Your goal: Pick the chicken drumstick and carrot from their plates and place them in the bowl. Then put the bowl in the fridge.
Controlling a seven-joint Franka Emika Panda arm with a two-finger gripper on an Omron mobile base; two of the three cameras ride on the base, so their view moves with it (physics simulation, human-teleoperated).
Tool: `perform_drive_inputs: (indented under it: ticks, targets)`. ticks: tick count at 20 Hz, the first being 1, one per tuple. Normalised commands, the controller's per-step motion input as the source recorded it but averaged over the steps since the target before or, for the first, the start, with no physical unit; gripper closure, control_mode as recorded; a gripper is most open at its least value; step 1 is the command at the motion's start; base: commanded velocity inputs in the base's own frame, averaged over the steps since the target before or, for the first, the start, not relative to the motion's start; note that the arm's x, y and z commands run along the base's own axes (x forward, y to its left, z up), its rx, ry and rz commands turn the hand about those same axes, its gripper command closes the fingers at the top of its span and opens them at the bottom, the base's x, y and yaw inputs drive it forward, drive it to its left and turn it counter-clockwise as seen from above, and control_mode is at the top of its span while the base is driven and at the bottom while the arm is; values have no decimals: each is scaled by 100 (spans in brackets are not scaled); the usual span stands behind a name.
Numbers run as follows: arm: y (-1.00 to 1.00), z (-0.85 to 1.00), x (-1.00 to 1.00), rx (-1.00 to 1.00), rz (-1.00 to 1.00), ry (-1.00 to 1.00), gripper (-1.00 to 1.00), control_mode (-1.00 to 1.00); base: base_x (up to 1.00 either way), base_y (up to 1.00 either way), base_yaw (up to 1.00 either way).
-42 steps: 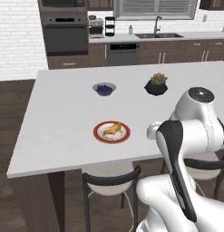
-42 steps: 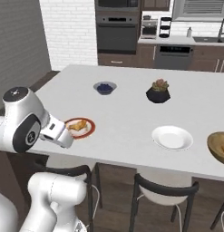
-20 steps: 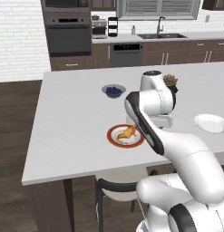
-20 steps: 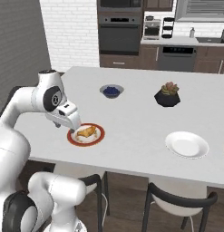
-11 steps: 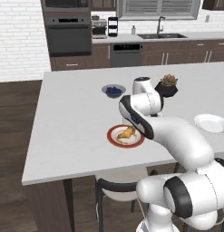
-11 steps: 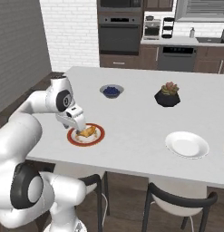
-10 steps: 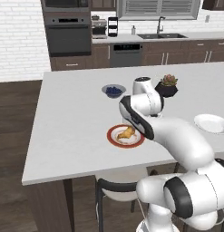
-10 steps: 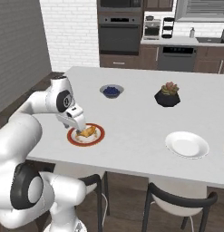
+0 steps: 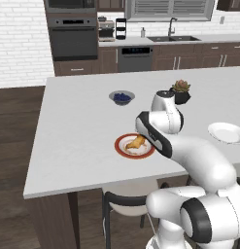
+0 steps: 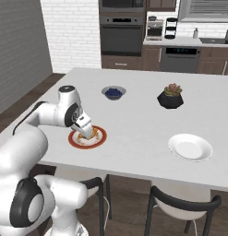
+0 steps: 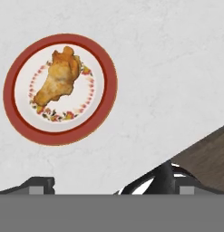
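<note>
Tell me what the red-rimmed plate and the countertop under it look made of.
Red-rimmed plate: seemingly glazed ceramic, judging by its smooth white centre, floral ring and solid red band. Countertop: probably stone or a stone-look composite, pale grey with faint mottling and a matte finish; the render leaves it open.

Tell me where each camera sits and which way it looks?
Left base view: behind the arm's left, facing the counter; arm rises at lower right.
Right base view: behind its right, same counter; arm at lower left.
Hand view: on the hand, looking down at the chicken drumstick on the red-rimmed plate; open jaws' tips at bottom.
All three share drumstick and plate.
</note>
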Motion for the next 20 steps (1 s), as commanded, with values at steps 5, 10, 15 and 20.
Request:
perform_drive_inputs:
  ticks: [5,10,15,20]
  targets:
    - [0,-9,53,0,0,5,-100,-100,0,0,0]
    - [0,-16,54,0,0,2,-100,-100,0,0,0]
    - [6,-26,27,0,0,0,-100,-100,0,0,0]
    - [7,-30,28,-1,0,3,-100,-100,0,0,0]
